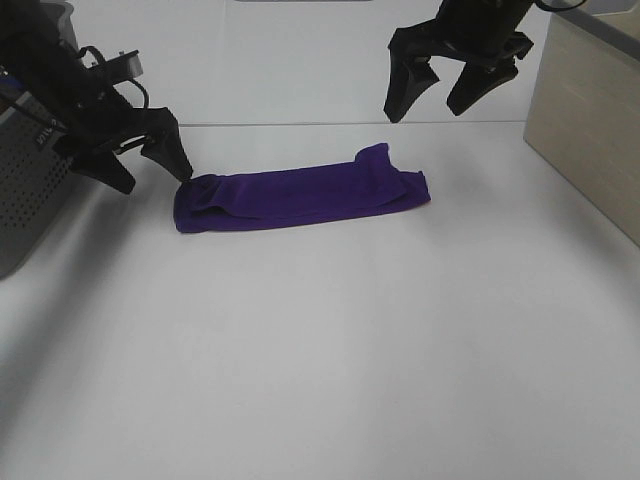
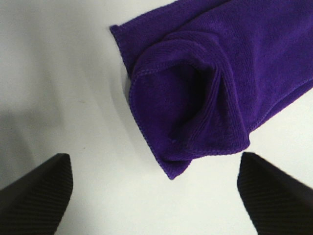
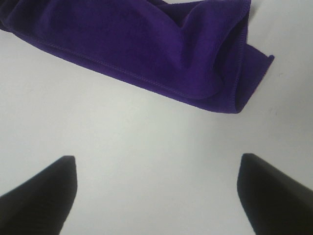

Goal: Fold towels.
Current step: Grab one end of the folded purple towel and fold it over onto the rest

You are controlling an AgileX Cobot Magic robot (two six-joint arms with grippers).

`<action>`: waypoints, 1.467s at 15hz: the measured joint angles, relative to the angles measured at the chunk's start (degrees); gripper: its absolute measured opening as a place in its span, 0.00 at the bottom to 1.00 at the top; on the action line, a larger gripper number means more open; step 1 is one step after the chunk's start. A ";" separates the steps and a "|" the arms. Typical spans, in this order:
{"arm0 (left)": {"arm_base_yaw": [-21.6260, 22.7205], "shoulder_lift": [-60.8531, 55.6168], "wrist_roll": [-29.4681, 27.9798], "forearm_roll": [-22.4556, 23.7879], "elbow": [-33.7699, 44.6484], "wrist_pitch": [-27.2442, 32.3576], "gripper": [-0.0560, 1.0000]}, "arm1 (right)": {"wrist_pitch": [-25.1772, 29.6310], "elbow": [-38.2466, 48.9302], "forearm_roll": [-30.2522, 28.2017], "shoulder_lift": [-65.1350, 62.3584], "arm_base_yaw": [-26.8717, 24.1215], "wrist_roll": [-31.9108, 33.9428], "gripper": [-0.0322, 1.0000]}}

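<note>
- Bare white table [image 1: 320, 380] is seen nearest the high camera, filling the 6 o'clock half of that view.
- One deep purple towel [image 1: 300, 195] is laid on the table just past the middle. It is folded into a long narrow band, running from 9 o'clock to 3 o'clock with its right end raised slightly toward 2 o'clock.
- At the band's 9 o'clock end the layers are rumpled and partly opened, as shown by the left wrist view [image 2: 220, 83].
- At the 3 o'clock end the corners are uneven, and stitched hems are seen in the right wrist view [image 3: 146, 44].
- The left pincer [image 1: 155, 178] is held low at 10 o'clock, spread wide and empty. One fingertip is placed just beside the towel's left end; whether it touches cannot be told. In the left wrist view [image 2: 152, 161] a towel corner is framed between the two fingers.
- The right pincer [image 1: 425, 112] is held at 1 o'clock, above and behind the towel's right end, spread wide and empty. Only bare table lies between its fingers in its own wrist view [image 3: 156, 159].
- A grey perforated basket [image 1: 30, 200] is cut off at the 9 o'clock edge.
- A pale wooden box [image 1: 590, 120] is placed at 2 o'clock.
</note>
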 joint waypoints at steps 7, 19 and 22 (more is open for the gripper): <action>2.29 5.44 5.16 -10.08 0.00 1.26 0.84 | 1.55 0.00 0.00 -0.23 0.00 0.06 0.87; -8.54 9.80 0.86 -9.00 -4.81 -7.33 0.12 | 1.55 0.00 0.00 -0.23 0.00 0.06 0.87; -7.85 10.71 -3.09 1.38 -15.18 3.67 0.12 | 1.55 0.00 -0.06 -0.46 0.00 0.06 0.87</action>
